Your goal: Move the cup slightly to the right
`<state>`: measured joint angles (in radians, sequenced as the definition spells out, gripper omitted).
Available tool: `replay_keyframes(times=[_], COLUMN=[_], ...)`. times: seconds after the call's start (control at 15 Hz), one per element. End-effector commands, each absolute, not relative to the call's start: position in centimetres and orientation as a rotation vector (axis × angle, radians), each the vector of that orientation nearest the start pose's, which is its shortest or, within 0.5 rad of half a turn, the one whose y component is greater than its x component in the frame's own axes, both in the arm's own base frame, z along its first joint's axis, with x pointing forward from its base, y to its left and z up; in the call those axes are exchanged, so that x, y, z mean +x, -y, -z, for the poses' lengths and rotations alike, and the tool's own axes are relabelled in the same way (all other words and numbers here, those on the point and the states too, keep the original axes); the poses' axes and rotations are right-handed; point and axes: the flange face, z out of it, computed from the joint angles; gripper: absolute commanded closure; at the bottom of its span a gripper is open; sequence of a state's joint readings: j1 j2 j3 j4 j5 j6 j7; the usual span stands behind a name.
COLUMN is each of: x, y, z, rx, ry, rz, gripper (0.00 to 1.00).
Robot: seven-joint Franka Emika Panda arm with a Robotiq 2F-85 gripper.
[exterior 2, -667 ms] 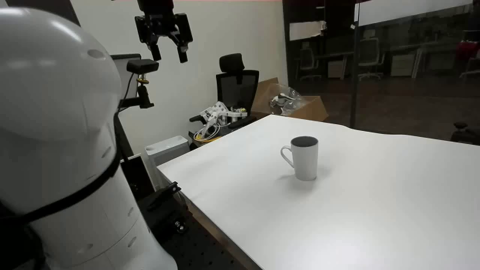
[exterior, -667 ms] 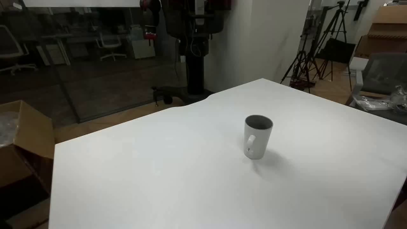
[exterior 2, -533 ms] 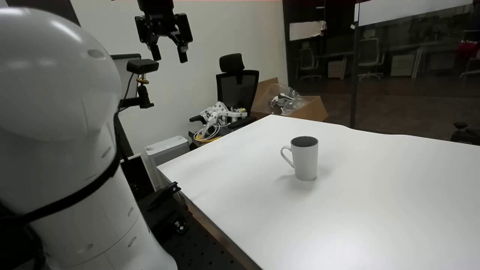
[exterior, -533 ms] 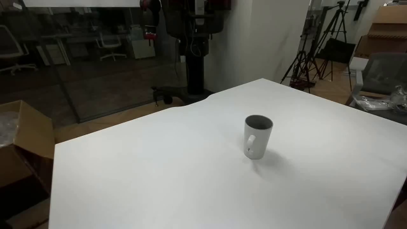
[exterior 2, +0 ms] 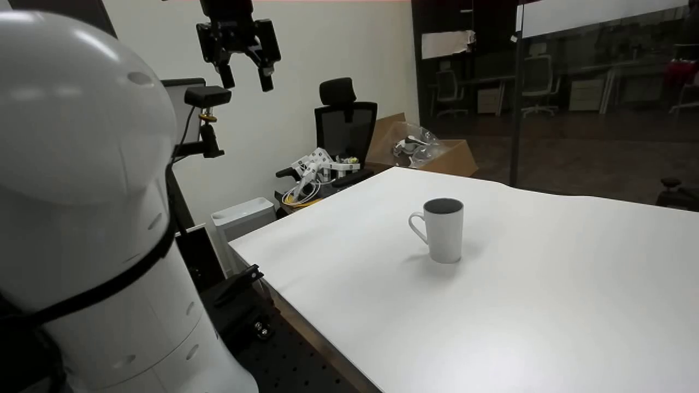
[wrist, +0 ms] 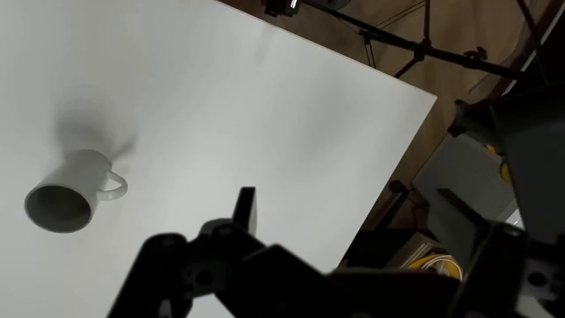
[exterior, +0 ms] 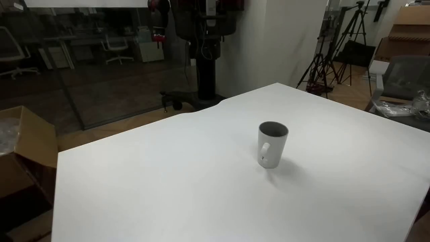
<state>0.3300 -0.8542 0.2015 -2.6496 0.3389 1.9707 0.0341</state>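
Your cup (exterior 2: 449, 234) stands upright on the white tabletop (exterior: 151, 188), well inside every edge that shows in both exterior views. Your gripper (exterior 2: 247, 86) is released, its two fingers spread with a wide gap between them, hanging above the level of the surface and well apart from the cup. In the wrist view you look down past one corner: one fingertip (wrist: 244, 207) shows against the white surface, the other beyond the edge that runs down from that corner. The cup's handle (wrist: 114, 194) points toward that same edge, with a long stretch of tabletop between them. In an exterior view, a black chair (exterior 2: 347, 131) sits past the edge left of the far corner, a cardboard box (exterior 2: 456, 158) just past the corner itself, and the edge running right from there has a shallow cutout. You have broad white surface on the right of the cup in both exterior views; in an exterior view it reaches an edge with a grey chair (exterior: 404, 75) beyond, and the right-hand corner there runs out of frame. On the left in that view, the surface stretches to another corner, well apart from the cup.
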Motion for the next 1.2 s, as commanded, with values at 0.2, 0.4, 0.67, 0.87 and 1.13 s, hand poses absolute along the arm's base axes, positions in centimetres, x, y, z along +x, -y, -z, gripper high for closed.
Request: replay_keyframes(times=[0.2, 0.4, 0.67, 0.87, 1.13], x=[26.2, 26.2, 27.6, 30.1, 33.4], y=[-18.4, -18.4, -17.3, -13.3, -6.2], z=[-50.4, -50.4, -49.9, -49.0, -46.5], rx=[-2.887, -2.887, -2.941, -3.008, -3.073], ry=[0.49, 0.49, 0.402, 0.182, -0.109], rz=[0.18, 0.18, 0.206, 0.201, 0.139], gripper=[0.0, 0.0, 0.0, 0.0, 0.0])
